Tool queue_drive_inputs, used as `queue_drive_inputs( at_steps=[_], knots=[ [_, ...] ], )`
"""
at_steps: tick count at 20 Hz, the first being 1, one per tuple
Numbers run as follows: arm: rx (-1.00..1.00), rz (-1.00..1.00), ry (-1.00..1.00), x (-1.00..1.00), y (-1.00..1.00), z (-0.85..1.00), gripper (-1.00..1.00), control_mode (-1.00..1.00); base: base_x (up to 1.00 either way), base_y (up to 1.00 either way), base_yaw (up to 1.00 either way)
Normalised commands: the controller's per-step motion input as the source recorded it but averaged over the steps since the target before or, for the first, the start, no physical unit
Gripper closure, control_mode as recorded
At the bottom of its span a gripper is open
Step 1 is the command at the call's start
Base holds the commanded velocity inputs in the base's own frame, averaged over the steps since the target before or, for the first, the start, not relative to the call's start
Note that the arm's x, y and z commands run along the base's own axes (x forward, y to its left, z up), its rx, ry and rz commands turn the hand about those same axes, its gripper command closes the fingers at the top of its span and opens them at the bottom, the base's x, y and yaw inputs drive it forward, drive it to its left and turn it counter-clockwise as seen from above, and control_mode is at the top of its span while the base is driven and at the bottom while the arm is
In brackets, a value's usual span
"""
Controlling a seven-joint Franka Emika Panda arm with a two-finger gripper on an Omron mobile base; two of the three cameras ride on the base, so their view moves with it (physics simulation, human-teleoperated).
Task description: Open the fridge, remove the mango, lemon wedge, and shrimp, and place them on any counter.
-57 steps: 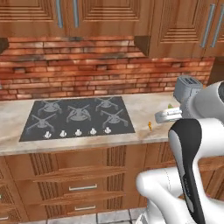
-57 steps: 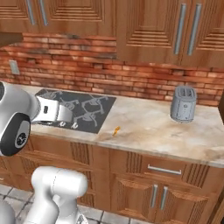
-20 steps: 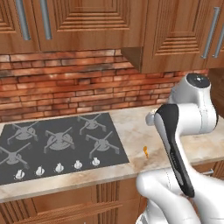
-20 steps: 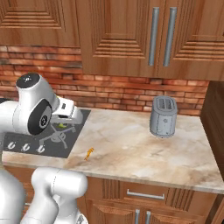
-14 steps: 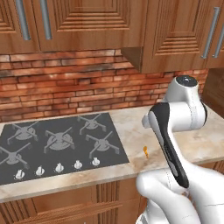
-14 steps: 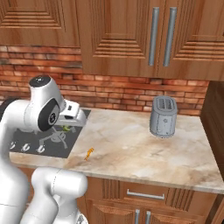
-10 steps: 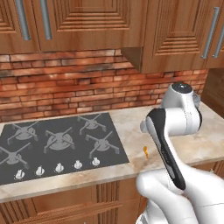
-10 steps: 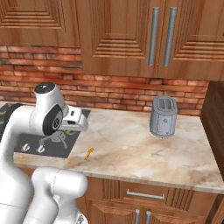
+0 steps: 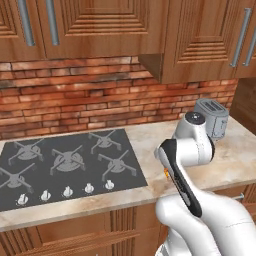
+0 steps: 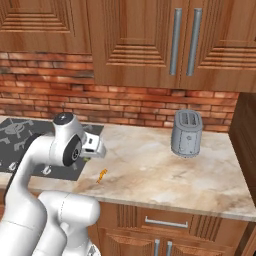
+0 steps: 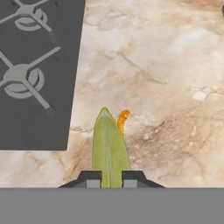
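Note:
In the hand view my gripper (image 11: 111, 179) is shut on the lemon wedge (image 11: 109, 148), a thin yellow-green sliver that sticks out between the two dark tips. It hangs above the beige marbled counter (image 11: 175, 65). Just past the wedge's tip the curled orange shrimp (image 11: 123, 120) lies on the stone, close to the cooktop's right edge. The right base view shows the same shrimp (image 10: 101, 175) on the counter in front of the hand. The fridge and the mango are out of view.
The black gas cooktop (image 9: 65, 165) fills the counter's left part, with knobs along its front. A grey toaster (image 10: 186, 133) stands at the back right by the brick wall. Bare stone (image 10: 165, 170) lies between the shrimp and the toaster. Wooden cabinets hang overhead.
The base drove right along the counter before the last second. Since then the arm has swung the hand down over the stone by the shrimp, with the wedge still gripped.

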Motion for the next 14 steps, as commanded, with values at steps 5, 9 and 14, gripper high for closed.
queue_drive_inputs(
  at_steps=[5,9,14],
  knots=[
    [0.0,0.0,0.02,0.43,0.0,-0.49,1.0,-1.0,0.0,0.0,0.0],
    [0.0,0.0,0.03,0.29,0.0,-0.49,1.0,-1.0,0.0,0.0,0.0],
    [0.0,0.0,0.03,0.18,0.02,-0.6,1.0,-1.0,0.0,0.0,0.0]
  ],
)
